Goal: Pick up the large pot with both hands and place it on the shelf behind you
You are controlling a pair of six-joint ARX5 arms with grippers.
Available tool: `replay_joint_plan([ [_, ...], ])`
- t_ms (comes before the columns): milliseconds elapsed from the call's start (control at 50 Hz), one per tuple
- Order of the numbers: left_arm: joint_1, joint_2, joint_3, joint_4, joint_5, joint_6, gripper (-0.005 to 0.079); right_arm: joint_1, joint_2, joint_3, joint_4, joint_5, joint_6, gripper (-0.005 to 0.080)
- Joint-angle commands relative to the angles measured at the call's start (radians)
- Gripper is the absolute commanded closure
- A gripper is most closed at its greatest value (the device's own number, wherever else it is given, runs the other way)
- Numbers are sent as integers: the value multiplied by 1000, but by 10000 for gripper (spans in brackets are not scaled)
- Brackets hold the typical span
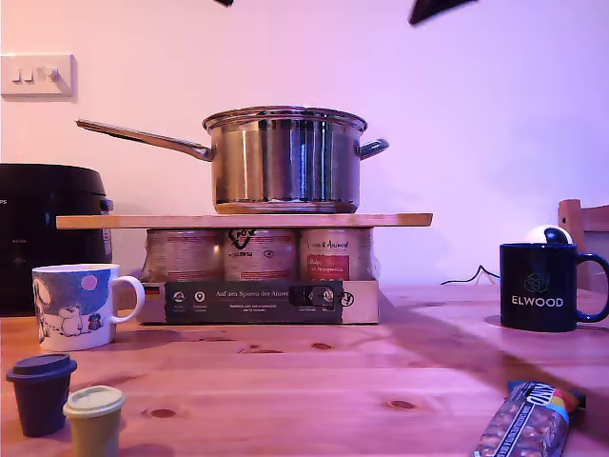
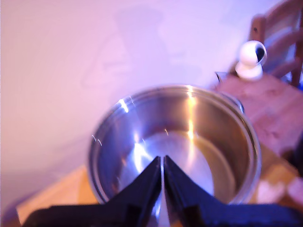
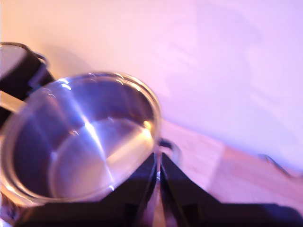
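The large pot (image 1: 285, 157) is shiny steel and stands upright on the shelf (image 1: 114, 221), a thin pale board. Its long handle points to the exterior view's left and its loop handle to that view's right. My first gripper (image 2: 162, 160) hangs above the pot (image 2: 189, 142), looking into it, fingers shut with nothing between them. My second gripper (image 3: 158, 158) is also shut and empty, above the pot's rim (image 3: 80, 142) near the loop handle. In the exterior view only two black arm parts show at the top edge.
The shelf rests on cans (image 1: 257, 252) in a low box. A black cooker (image 1: 48, 228) and a white mug (image 1: 76, 305) stand at the exterior view's left, a dark mug (image 1: 538, 286) at its right. Two small cups (image 1: 40, 390) and a snack bar (image 1: 528, 424) lie in front.
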Motion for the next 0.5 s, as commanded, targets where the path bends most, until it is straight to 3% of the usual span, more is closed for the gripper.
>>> replay_joint_plan([
  [0,-9,-7,-5,2,3,-3,762,4,-37,8,2,-3,4,765],
  [480,-15,-6,-5,-81,13,9,762,4,-37,7,-97,-6,-28,765],
])
